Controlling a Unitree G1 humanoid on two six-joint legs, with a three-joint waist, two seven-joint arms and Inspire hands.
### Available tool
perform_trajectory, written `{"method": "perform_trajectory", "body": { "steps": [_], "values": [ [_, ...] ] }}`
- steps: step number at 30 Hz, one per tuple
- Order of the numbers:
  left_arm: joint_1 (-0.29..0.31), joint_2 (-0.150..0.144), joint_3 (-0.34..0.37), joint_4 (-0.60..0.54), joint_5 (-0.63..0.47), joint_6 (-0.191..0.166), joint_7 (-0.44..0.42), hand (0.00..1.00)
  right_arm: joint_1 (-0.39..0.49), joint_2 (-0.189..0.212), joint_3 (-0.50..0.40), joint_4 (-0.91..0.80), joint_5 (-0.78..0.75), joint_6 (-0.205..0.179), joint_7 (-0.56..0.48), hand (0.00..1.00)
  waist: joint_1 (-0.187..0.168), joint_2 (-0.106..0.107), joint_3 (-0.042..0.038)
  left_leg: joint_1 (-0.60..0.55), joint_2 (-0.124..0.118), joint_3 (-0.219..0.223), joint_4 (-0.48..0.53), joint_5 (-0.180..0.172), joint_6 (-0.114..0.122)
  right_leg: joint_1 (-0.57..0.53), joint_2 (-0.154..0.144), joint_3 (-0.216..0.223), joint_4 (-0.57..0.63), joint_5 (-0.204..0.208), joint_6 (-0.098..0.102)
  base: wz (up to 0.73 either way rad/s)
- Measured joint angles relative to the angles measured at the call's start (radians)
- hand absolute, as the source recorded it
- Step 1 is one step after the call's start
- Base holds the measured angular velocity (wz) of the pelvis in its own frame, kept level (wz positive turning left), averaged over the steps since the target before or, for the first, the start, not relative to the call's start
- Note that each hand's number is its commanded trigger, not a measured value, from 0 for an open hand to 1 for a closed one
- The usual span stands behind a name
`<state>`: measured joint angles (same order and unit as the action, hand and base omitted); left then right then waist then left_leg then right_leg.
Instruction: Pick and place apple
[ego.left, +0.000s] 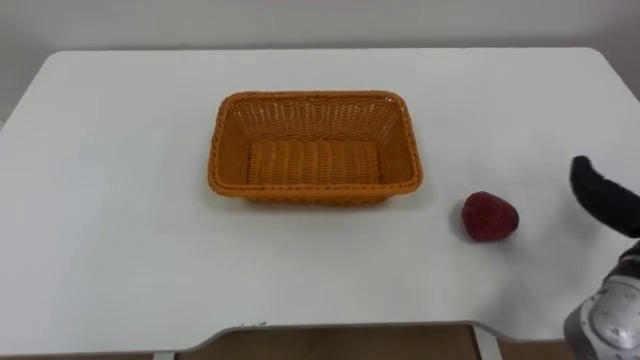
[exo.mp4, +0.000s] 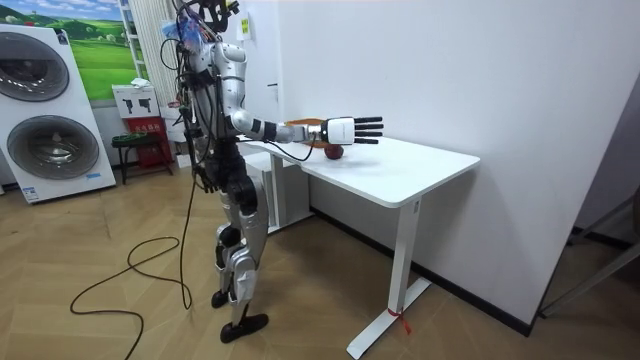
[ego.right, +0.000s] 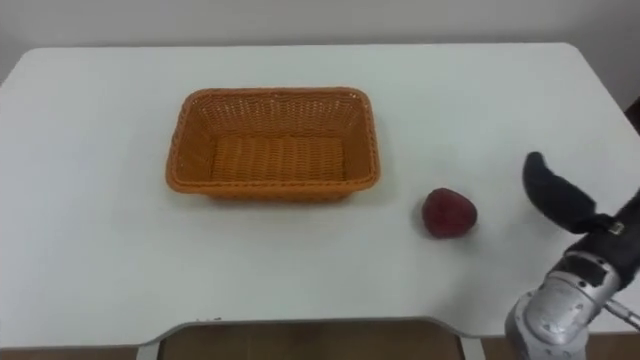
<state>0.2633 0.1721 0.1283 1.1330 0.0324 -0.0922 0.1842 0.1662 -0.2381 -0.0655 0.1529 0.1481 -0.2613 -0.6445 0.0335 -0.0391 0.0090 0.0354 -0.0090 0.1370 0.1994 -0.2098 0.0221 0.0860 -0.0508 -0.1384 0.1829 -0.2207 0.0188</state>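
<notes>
A dark red apple (ego.left: 489, 217) (ego.right: 448, 213) lies on the white table (ego.left: 120, 230), to the right of an empty orange wicker basket (ego.left: 314, 147) (ego.right: 272, 143). My right hand (ego.right: 560, 197) (ego.left: 604, 194) comes in from the right edge, above the table and a little right of the apple, apart from it. In the room view the right hand (exo.mp4: 353, 129) is stretched out flat over the table with straight fingers, holding nothing, and the apple (exo.mp4: 334, 152) shows just under it.
The table's front edge (ego.left: 330, 328) runs close below the apple, and its right edge (ego.left: 622, 80) is near my hand. In the room view I stand at the table's long front side, with washing machines (exo.mp4: 45, 110) behind at the room view's left.
</notes>
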Motion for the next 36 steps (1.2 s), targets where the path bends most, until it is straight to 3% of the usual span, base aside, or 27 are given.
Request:
{"method": "perform_trajectory", "body": {
  "steps": [5,18,31,36],
  "values": [
    [-0.013,0.003,-0.018,-0.001,-0.001,0.0,-0.016,0.0,0.012,0.0,0.052,0.001,-0.001,0.005,0.098,0.0,0.001,0.002,0.0012,0.009,0.0,-0.003,-0.001,0.0,0.0,0.014,0.001,0.0,0.001,0.0,0.0,-0.01],
    [-0.01,0.003,-0.033,-0.003,0.0,-0.001,-0.022,0.0,0.012,0.0,0.084,0.003,0.002,0.031,0.289,0.0,0.0,-0.004,-0.0016,0.024,0.001,-0.004,0.003,0.0,0.0,0.031,0.0,-0.001,0.002,0.001,-0.001,0.0],
    [-0.013,0.004,-0.034,-0.004,0.001,0.0,-0.022,0.0,0.013,0.0,0.088,0.004,0.002,0.048,0.37,0.0,-0.002,-0.005,-0.0049,0.026,0.0,-0.007,0.003,0.0,0.0,0.035,0.0,-0.004,0.002,0.001,-0.001,0.0],
    [-0.013,0.005,-0.035,-0.004,0.001,0.002,-0.022,0.0,0.013,0.0,0.094,0.036,-0.001,0.076,0.395,0.0,-0.001,-0.014,-0.0096,0.026,0.0,-0.007,0.002,0.0,0.0,0.035,0.0,-0.005,0.002,0.001,-0.001,0.0]
  ]
}}
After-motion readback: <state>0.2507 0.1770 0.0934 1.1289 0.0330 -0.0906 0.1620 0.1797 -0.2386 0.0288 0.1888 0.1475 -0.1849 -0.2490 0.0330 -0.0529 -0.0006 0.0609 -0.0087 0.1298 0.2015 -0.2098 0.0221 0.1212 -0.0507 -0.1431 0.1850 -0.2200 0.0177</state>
